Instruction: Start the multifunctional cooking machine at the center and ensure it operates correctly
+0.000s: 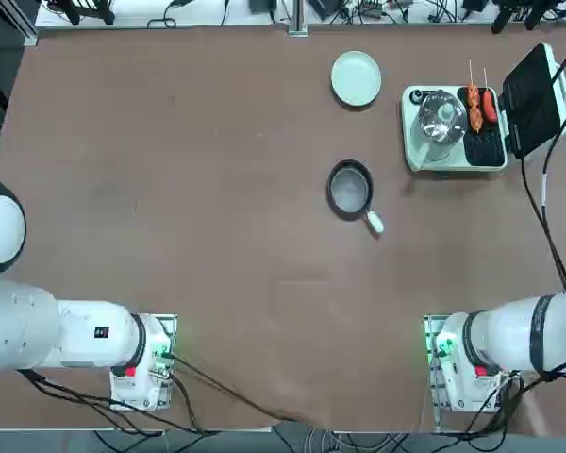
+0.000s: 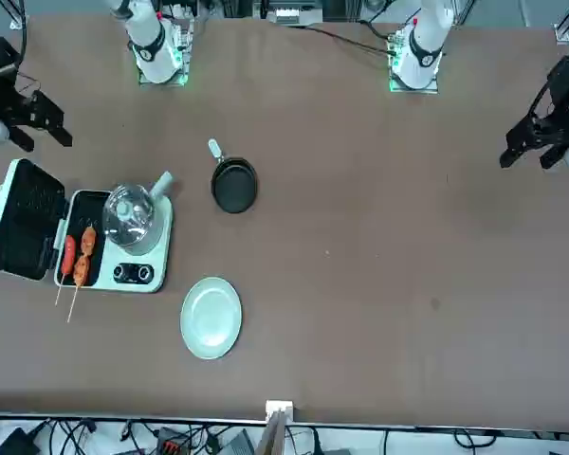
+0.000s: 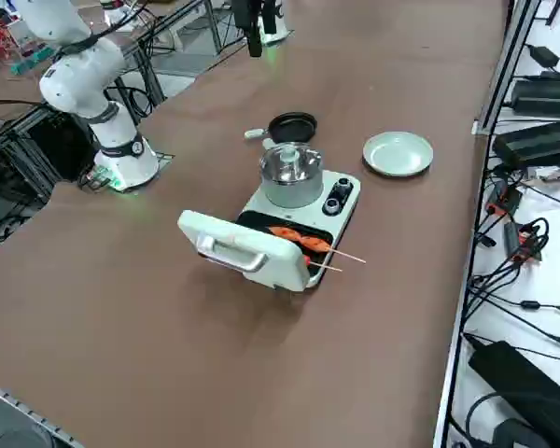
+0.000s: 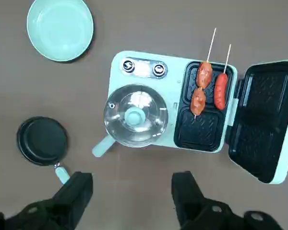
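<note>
Right tool point(image 2: 45, 121), over the desk point(image 2: 360, 303) near its right edge, partly cut off in the front view. Black lid point(image 4: 263, 117) runs out of the wrist view; in the right side view it hides its dark inner face. Dial markings point(image 4: 129, 66) too small to read.

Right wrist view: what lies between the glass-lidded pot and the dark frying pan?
Only the pot's handle, then bare tabletop, as the right wrist view shows.
</note>
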